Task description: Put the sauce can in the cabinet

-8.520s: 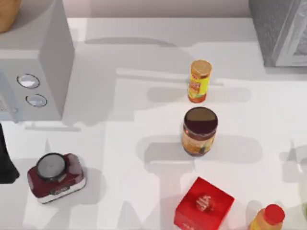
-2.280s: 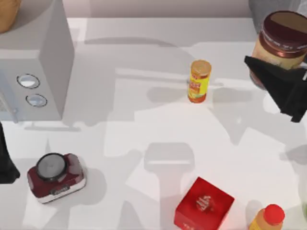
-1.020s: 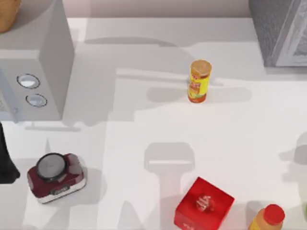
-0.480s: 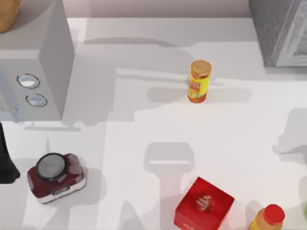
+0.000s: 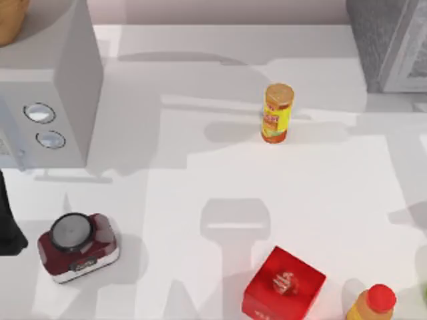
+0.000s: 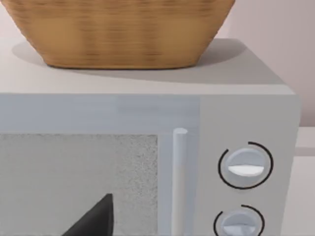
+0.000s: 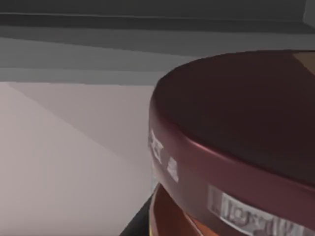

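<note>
Maroon and glossy, the lid of the sauce can [image 7: 236, 147] is looming close in the right wrist view, with pale lettering running round its rim too blurred to read and an orange-brown strip of label peeking out below; pale flat walls and a dark band overhead are surrounding it, though whether that is the cabinet's inside cannot be told. The right gripper is clasping the can. Seen from above, the cabinet [image 5: 390, 43] is sitting at the table's far right corner. The can, standing mid-table 8.5 s ago and hanging up by the cabinet 2.3 s ago, is no longer appearing there. A yellow can [image 5: 277, 112] is carrying red markings that cannot be read. The red box [image 5: 283, 285], the yellow bottle [image 5: 371, 305] and the round-topped red gadget [image 5: 78, 245] are staying put, leaving the table's [image 5: 200, 167] middle open. The left arm is idling before the microwave [image 6: 246, 162], under a wicker basket [image 6: 123, 29].
</note>
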`<state>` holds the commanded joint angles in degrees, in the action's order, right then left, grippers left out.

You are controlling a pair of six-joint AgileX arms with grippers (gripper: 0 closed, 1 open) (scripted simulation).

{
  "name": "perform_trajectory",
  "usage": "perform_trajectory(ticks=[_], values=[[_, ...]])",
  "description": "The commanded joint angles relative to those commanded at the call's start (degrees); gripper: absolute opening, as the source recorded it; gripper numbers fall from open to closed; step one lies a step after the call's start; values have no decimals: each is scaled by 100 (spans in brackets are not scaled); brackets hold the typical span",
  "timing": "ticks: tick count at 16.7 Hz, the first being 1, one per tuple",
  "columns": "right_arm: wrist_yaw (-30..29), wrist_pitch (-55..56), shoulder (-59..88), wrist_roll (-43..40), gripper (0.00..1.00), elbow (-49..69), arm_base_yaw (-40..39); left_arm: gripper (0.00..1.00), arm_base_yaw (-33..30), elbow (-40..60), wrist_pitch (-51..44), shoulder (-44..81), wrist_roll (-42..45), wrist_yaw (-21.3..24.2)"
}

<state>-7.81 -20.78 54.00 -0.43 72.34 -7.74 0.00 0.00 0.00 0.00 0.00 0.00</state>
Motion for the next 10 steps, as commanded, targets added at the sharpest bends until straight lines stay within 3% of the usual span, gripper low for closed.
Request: perform_trajectory(ticks=[5, 10], values=[[-240, -595, 1574, 83, 0, 2374, -218, 100, 0, 0, 0, 0, 0, 0], [-358, -874, 2327, 144, 0, 3424, -325, 100, 0, 0, 0, 0, 0, 0]])
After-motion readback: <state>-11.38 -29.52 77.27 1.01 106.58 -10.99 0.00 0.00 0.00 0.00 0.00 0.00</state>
